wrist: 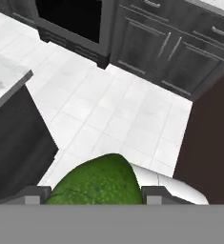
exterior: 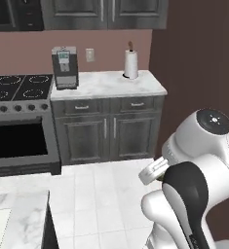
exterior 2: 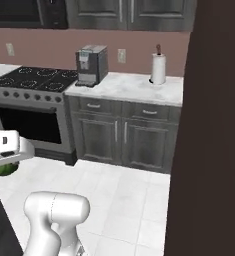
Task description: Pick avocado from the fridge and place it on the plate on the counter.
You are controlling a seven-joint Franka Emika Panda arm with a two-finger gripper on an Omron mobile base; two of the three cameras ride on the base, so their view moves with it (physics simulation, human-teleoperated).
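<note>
We see the tool (wrist: 95,195) clenched on the avocado (wrist: 96,183), held above the white tiled floor (wrist: 108,109); a table (wrist: 6,81) corner lies left; dark cabinets (wrist: 170,47) ahead.

a glossy white arm (exterior: 199,194) of rounded, bulbous segments is seen, with a black joint band, a dark grey cap on one end, and small dark grey fingers (wrist: 35,194).
</note>
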